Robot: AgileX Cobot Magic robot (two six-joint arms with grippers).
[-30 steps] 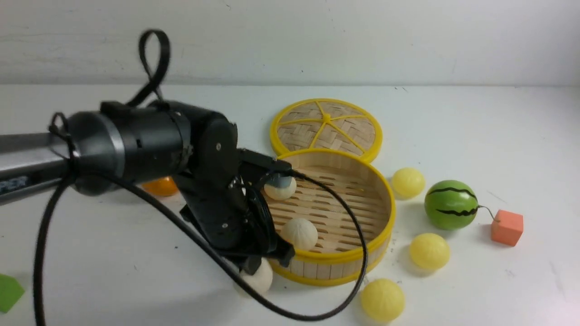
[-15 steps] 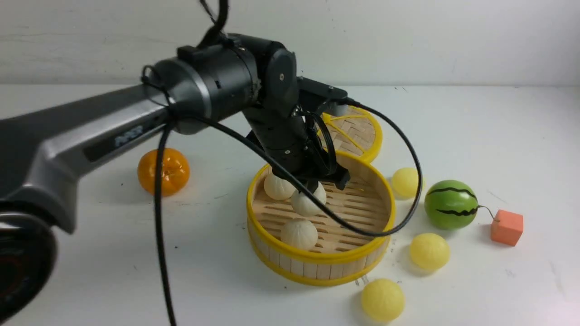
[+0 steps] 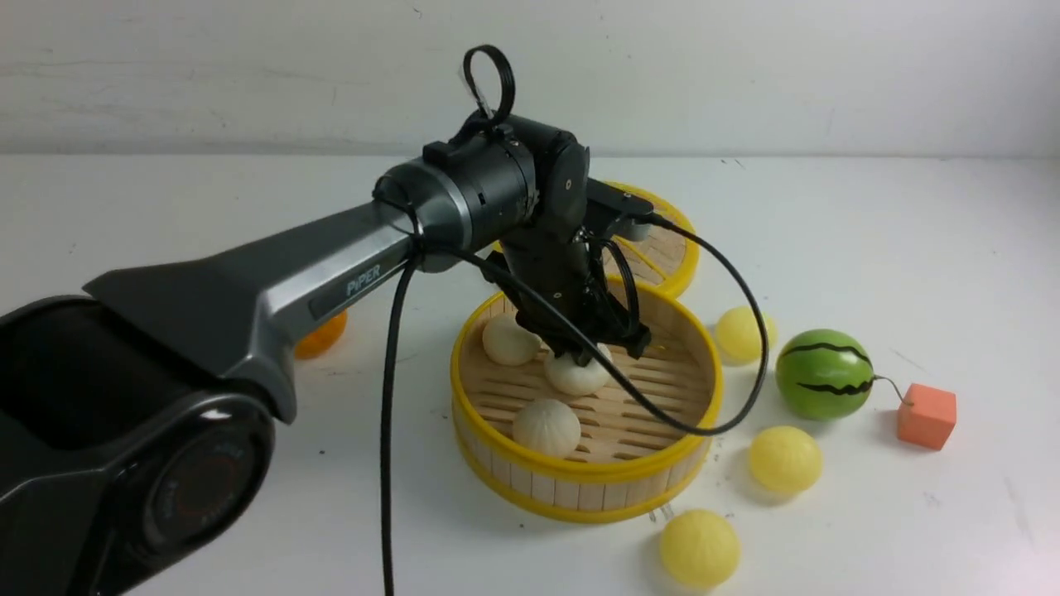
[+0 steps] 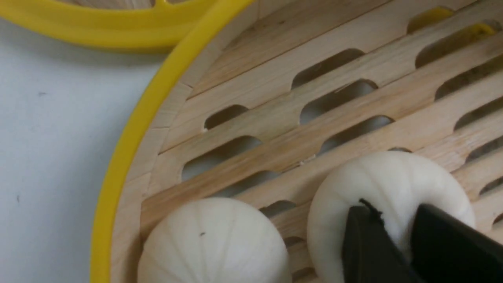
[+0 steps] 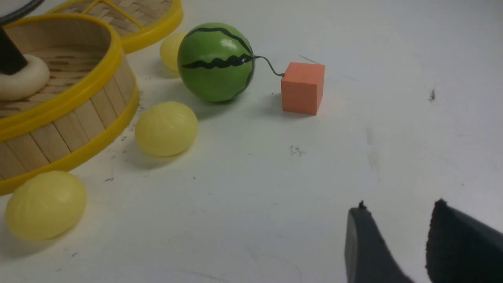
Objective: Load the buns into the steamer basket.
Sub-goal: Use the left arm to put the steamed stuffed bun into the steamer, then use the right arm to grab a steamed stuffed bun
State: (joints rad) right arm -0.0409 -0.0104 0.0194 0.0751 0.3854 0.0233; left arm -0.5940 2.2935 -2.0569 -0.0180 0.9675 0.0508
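Observation:
The steamer basket (image 3: pixel 580 473) holds three off-white buns: one at the back left (image 3: pixel 507 341), one near the front (image 3: pixel 546 426) and a middle one (image 3: pixel 575 377). My left gripper (image 3: pixel 592 358) points down onto the middle bun (image 4: pixel 389 177), which rests on the slat floor. Its fingers stand slightly apart, open, with the bun's top between the tips (image 4: pixel 393 212). Three pale yellow buns lie on the table right of the basket (image 3: pixel 745 333), (image 3: pixel 785 459), (image 3: pixel 699 548). My right gripper (image 5: pixel 400 206) hangs open and empty over bare table, well away from the basket (image 5: pixel 70 98).
The woven lid (image 3: pixel 667 240) lies behind the basket, touching its rim. A green watermelon ball (image 3: pixel 824 374) and an orange cube (image 3: pixel 926 415) sit at the right. An orange fruit (image 3: pixel 319 339) shows partly behind the left arm. The arm's cable loops over the basket.
My left arm carried a white bun from beside the basket's front up and into the basket, and set it down by the back bun. Its fingers have parted. The right gripper is unchanged.

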